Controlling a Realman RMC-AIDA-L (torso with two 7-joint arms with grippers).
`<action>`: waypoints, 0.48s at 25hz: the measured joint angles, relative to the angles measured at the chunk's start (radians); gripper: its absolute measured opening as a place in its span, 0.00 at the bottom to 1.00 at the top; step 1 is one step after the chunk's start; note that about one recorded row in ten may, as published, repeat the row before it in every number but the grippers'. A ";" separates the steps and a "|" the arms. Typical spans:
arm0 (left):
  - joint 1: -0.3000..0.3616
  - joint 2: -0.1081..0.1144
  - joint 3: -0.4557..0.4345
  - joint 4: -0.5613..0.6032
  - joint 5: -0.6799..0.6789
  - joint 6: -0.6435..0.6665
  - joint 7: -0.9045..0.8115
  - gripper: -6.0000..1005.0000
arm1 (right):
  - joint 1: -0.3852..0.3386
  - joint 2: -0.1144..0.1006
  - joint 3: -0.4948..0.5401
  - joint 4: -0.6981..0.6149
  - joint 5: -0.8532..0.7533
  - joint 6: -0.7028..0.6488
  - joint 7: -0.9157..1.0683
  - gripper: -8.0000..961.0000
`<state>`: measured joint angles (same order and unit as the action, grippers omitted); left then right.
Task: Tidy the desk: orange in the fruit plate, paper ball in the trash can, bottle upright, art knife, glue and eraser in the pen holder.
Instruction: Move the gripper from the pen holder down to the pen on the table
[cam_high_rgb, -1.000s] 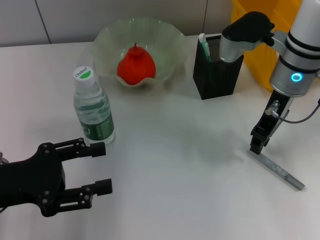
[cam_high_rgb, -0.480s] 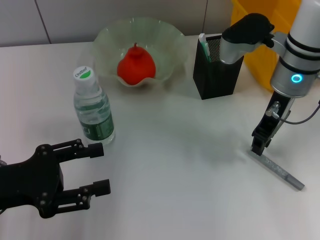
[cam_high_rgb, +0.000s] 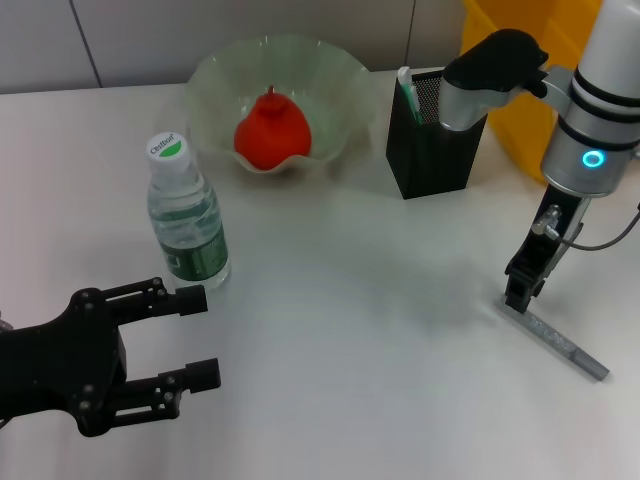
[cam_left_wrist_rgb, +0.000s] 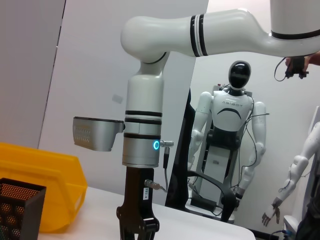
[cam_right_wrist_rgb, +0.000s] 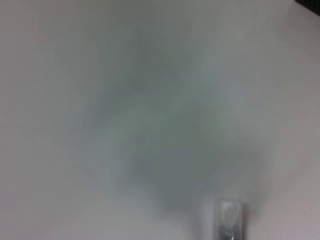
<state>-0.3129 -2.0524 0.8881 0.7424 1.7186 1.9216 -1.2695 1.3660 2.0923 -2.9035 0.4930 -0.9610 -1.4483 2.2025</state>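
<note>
The right gripper (cam_high_rgb: 518, 294) is set down on the far end of the art knife (cam_high_rgb: 562, 343) — whether it grips cannot be told. The left gripper (cam_high_rgb: 196, 335) is held open over the white desk (cam_high_rgb: 370, 330); white humanoid robots (cam_left_wrist_rgb: 235, 150) are seen behind.

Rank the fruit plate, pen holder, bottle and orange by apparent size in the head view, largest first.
1. fruit plate
2. pen holder and bottle: too close to rank; the bottle also stands nearer the camera.
3. orange

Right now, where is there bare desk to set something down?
Open: the wide middle between the bottle and the right gripper, in front of the pen holder. Crowded: near the art knife, and between the bottle and the left gripper.
</note>
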 joint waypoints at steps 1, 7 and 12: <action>0.000 0.000 -0.001 0.000 0.000 0.001 0.000 0.72 | 0.000 0.000 0.000 -0.005 0.000 0.001 0.002 0.27; 0.003 0.000 -0.001 0.000 -0.001 0.001 0.000 0.72 | -0.002 0.000 0.000 -0.024 -0.013 0.009 0.016 0.27; 0.009 0.000 -0.002 0.000 -0.001 0.002 0.000 0.72 | -0.002 0.000 0.000 -0.042 -0.035 0.026 0.032 0.27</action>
<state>-0.3039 -2.0524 0.8866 0.7424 1.7179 1.9241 -1.2700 1.3637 2.0923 -2.9038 0.4510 -0.9958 -1.4224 2.2348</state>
